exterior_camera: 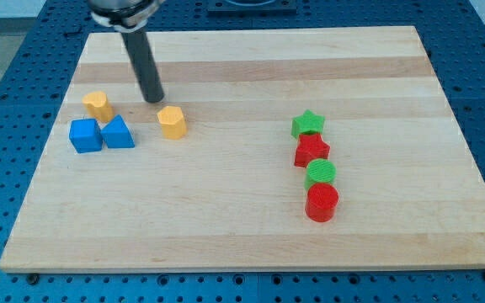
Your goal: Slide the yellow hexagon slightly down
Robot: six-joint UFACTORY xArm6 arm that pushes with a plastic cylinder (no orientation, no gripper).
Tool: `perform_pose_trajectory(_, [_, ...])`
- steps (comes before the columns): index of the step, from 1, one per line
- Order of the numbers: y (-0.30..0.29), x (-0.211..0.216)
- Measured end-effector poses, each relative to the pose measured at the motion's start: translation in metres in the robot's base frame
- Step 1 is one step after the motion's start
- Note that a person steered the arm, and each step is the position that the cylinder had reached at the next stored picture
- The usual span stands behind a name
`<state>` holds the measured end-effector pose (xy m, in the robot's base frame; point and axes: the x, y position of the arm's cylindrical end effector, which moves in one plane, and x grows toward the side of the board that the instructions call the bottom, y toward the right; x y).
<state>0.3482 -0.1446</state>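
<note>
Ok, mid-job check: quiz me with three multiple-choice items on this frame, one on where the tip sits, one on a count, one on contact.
1. Where is my tip relative to the yellow hexagon?
A. toward the view's top and slightly left of it
B. toward the view's bottom of it
C. far to the view's right of it

2. How many blue blocks are on the board?
A. one
B. two
C. four

3. Is my tip touching the yellow hexagon?
A. yes, pressed against it
B. no, a small gap shows
C. it is hidden

Answers: 1 A, the rod ends just above and left of the hexagon. 2 B, the blue cube and another blue block sit side by side. 3 B, bare wood shows between them.
</note>
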Motion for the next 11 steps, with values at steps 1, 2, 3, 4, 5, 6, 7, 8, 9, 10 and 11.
perform_pose_trajectory(1, [0.041, -0.002])
perform_pose_trajectory(2, [0.080, 0.007])
perform_pose_trajectory(3, [0.091, 0.012])
perform_pose_trajectory(4, [0.084, 0.013])
perform_pose_trajectory(5, [0.072, 0.020])
perform_pose_trajectory(6, [0.063, 0.030])
perform_pose_trajectory(7, [0.044, 0.034])
perform_pose_trajectory(8, [0.020, 0.043])
perform_pose_trajectory(9, [-0.005, 0.051])
perform_pose_trajectory(10, [-0.030, 0.060])
perform_pose_trajectory(11, [-0.053, 0.070])
